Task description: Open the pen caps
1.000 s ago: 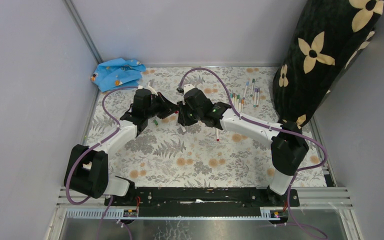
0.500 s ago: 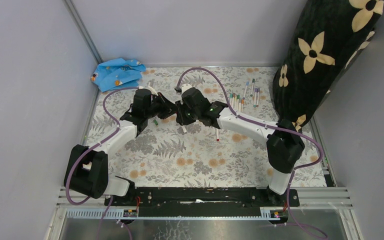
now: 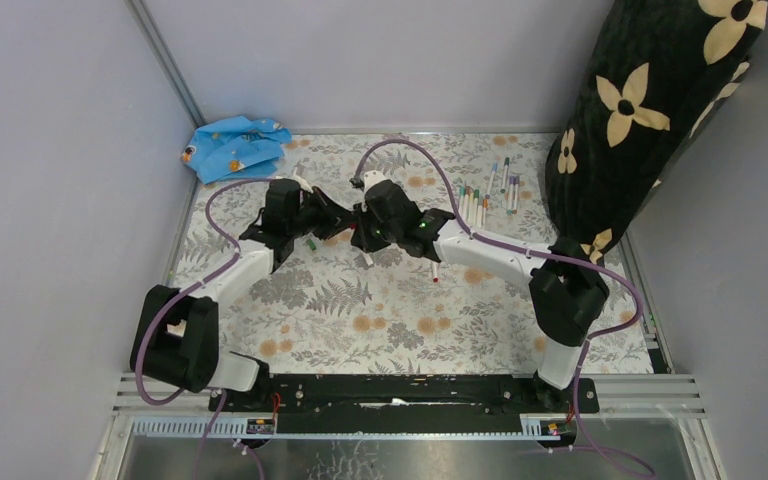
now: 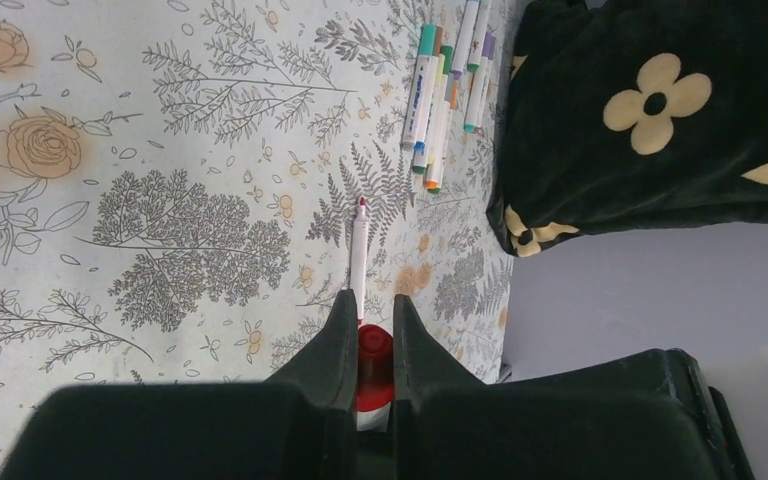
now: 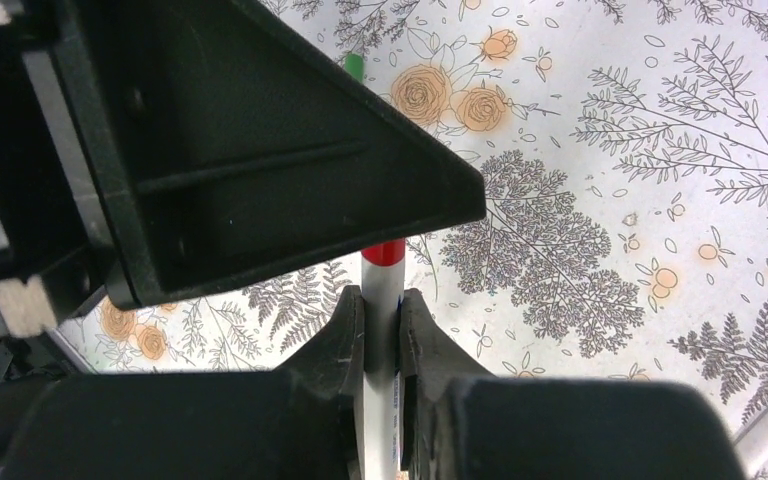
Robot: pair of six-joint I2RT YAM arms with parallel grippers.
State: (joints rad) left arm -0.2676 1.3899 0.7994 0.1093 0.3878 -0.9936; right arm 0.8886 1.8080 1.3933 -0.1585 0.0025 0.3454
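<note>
While the left gripper (image 4: 372, 310) has jaws clamped on a red cap (image 4: 373, 362) and the right gripper (image 5: 381, 300) clamps the same pen (image 5: 381, 285) over the bench (image 3: 400, 320), the cap looks still seated; one bare pen (image 4: 358, 250) lies done, several capped pens (image 4: 438, 100) remain.

Floral-print worktop (image 3: 360, 320). Blue cloth (image 3: 232, 146) bunched in the far-left corner. Pens (image 3: 485, 200) lie side by side at far right, just beside a black flowered cushion (image 3: 650, 110) at the right edge. One loose pen (image 3: 434, 270), red tip, lies mid-worktop, apart from the others.
</note>
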